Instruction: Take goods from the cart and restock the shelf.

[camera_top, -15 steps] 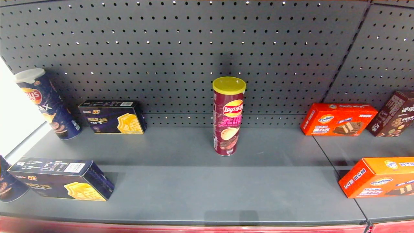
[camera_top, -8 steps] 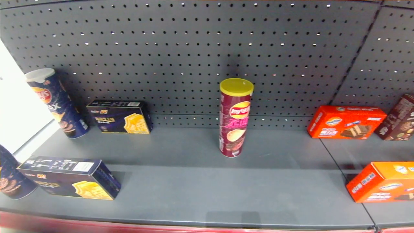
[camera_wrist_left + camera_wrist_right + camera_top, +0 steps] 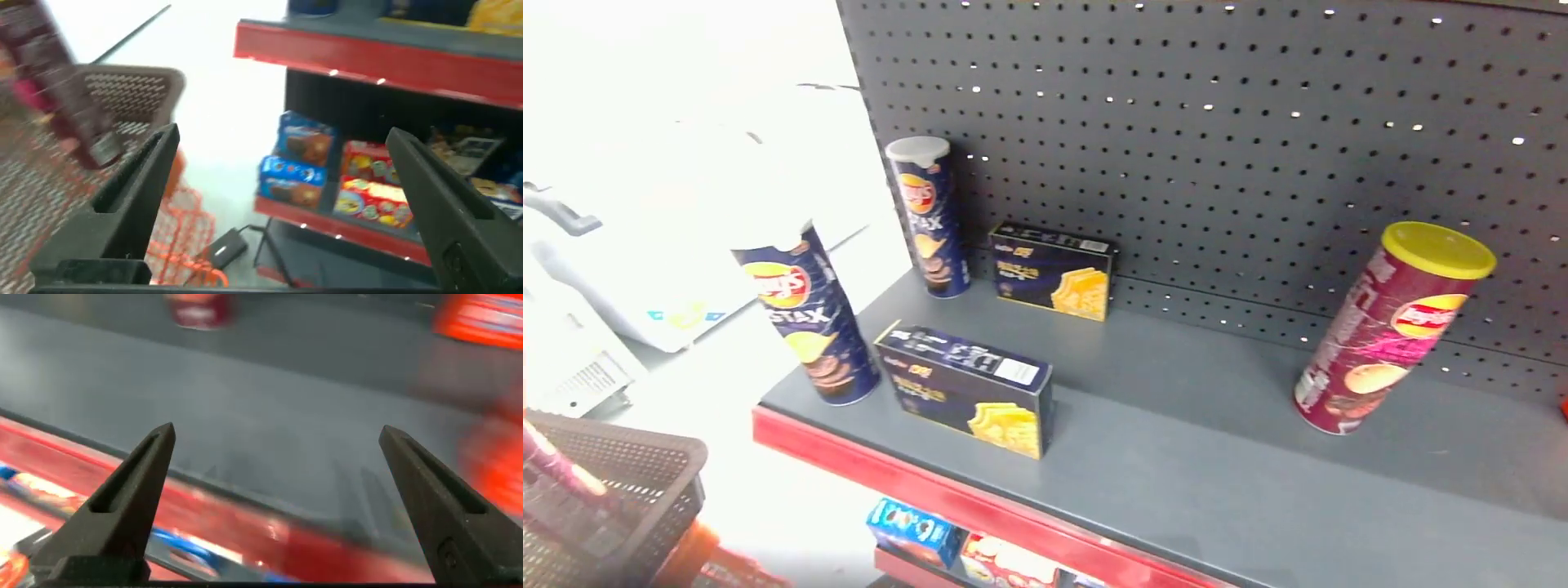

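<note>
A maroon chip can point(image 3: 1388, 327) with a yellow lid stands on the grey shelf point(image 3: 1176, 457) near the pegboard. The dark mesh cart basket point(image 3: 613, 498) sits low at the left, with a maroon can point(image 3: 556, 474) standing in it. My left gripper point(image 3: 286, 188) hangs open and empty below the shelf's red front edge point(image 3: 368, 53), beside the basket point(image 3: 122, 90) holding a maroon can point(image 3: 57, 90). Over the shelf's front point(image 3: 270, 400), my right gripper point(image 3: 274, 490) is open and empty, with the maroon can point(image 3: 198, 310) standing far beyond it.
Two navy chip cans point(image 3: 805, 327) point(image 3: 929, 216) and two navy biscuit boxes point(image 3: 968, 392) point(image 3: 1054, 269) stand at the shelf's left end. Bare shelf lies between them and the maroon can. Boxed goods point(image 3: 298, 159) fill the lower shelf. An orange box point(image 3: 482, 318) is on the shelf's right.
The head camera has swung left, so the shelf's left end and the cart basket have come into view. The goods on the shelf have not moved.
</note>
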Controlling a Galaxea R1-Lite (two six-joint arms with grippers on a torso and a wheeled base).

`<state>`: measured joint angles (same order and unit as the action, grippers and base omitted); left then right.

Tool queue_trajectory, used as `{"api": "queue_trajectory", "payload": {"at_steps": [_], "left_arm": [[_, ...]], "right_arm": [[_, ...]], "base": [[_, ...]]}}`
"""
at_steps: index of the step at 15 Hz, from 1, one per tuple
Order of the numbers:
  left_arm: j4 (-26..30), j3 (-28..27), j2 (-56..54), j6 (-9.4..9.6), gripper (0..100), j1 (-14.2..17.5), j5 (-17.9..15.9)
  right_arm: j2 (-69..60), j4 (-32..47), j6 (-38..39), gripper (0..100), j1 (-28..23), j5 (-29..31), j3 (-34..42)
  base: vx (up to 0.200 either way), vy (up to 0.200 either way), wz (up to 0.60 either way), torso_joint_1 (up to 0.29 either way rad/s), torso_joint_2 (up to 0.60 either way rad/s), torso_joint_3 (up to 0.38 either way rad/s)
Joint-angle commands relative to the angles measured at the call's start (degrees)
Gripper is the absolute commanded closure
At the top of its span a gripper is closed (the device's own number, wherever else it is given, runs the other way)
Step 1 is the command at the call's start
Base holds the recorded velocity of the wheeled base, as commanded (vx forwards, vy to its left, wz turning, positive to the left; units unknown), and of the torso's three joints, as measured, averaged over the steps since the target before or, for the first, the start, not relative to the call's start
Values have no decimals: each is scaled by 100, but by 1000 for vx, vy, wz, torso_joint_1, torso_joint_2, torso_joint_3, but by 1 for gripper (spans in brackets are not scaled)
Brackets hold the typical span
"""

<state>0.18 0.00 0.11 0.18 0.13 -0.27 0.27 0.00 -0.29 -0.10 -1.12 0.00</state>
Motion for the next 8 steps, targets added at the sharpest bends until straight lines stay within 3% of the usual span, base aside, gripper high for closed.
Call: {"api": "queue_trajectory", "payload": {"at_steps": [1,8], "left_arm": [[-1,0,-2,-9,0,4,0],[-1,0,-2,-9,0,4,0]], "right_arm": [[8,0,3,0,1,-2,0],[8,0,3,0,1,-2,0]], "base": [[0,0,600,7,-2,2],[0,0,600,2,6,0]]}}
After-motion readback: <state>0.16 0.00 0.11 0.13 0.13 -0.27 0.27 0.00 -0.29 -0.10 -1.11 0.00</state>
